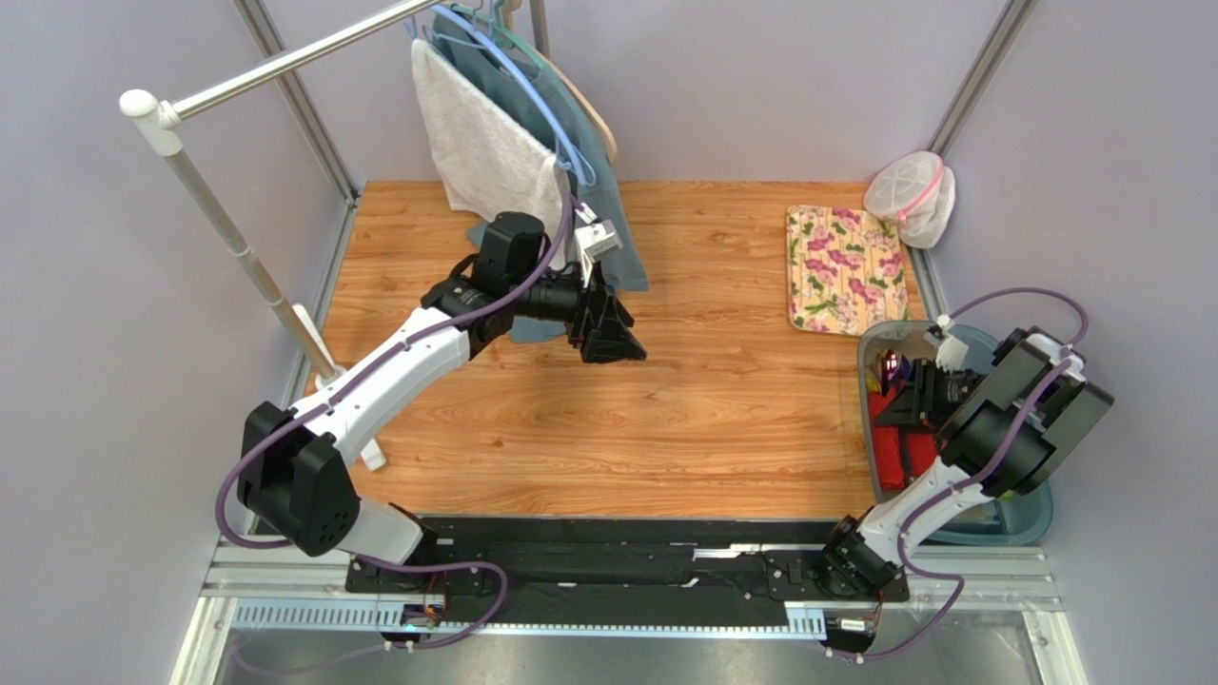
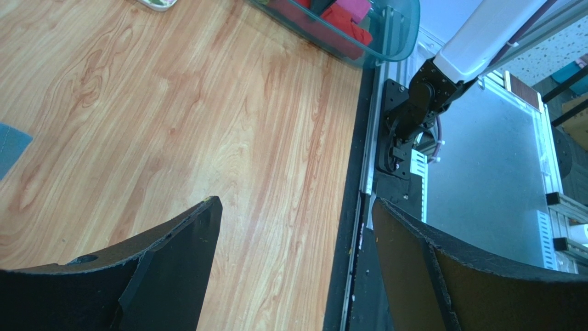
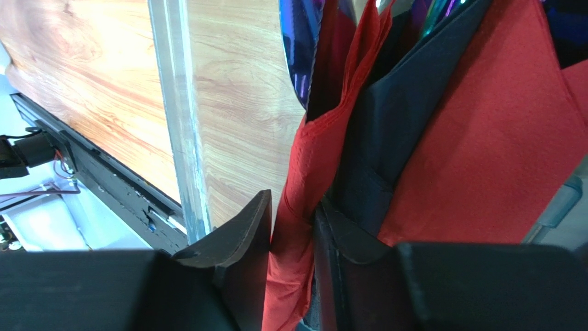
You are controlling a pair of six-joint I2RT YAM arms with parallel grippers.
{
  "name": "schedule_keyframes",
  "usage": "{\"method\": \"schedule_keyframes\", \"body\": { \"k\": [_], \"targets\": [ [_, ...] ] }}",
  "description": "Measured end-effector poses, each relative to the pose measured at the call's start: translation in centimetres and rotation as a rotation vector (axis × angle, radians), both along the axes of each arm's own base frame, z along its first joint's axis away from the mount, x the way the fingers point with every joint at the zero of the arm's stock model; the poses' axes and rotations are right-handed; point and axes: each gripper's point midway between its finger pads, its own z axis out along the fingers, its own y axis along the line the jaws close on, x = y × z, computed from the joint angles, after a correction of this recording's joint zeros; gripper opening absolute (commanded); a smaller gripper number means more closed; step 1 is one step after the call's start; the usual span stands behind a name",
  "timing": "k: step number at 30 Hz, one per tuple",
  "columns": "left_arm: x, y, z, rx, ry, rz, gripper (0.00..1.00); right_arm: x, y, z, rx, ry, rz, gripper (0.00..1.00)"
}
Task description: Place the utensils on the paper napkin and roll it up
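My right gripper (image 3: pixel 293 221) is down inside the clear bin (image 1: pixel 869 357) at the right table edge, its jaws closed on a hanging fold of the red paper napkin (image 3: pixel 304 172). More red sheet (image 3: pixel 483 138) and a dark blue sheet (image 3: pixel 393 117) lie beside it. Shiny iridescent utensils (image 3: pixel 300 41) stand in the bin just beyond the fingers. In the top view the right gripper (image 1: pixel 915 400) is over red material (image 1: pixel 889 454). My left gripper (image 1: pixel 608 340) hangs open and empty above the bare wooden table, its jaws wide apart (image 2: pixel 293 214).
A floral yellow-pink cloth (image 1: pixel 844 269) lies at the back right, with a mesh-covered bowl (image 1: pixel 911 193) behind it. A white rail with hanging towels (image 1: pixel 493 129) stands at the back left. The bin's clear wall (image 3: pixel 176 103) is just left of my right fingers.
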Motion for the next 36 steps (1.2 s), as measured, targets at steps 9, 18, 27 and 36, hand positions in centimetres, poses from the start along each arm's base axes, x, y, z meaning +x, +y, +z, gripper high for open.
{"method": "schedule_keyframes", "body": {
  "k": [9,18,27,36],
  "targets": [
    [0.3,-0.2,-0.1,0.002,-0.001,-0.001,0.89,-0.2,-0.3,0.9,-0.053,-0.020,0.005,0.43],
    [0.5,0.0,-0.1,0.002,0.000,0.006,0.89,-0.2,-0.5,2.1,-0.095,-0.049,0.004,0.50],
    [1.8,0.7,0.0,-0.007,0.004,0.051,0.99,-0.6,-0.2,4.0,-0.124,-0.062,-0.003,0.79],
    [3.6,2.4,0.1,0.035,0.000,0.149,0.99,2.0,0.3,10.2,-0.202,-0.196,0.019,1.00]
  ]
}}
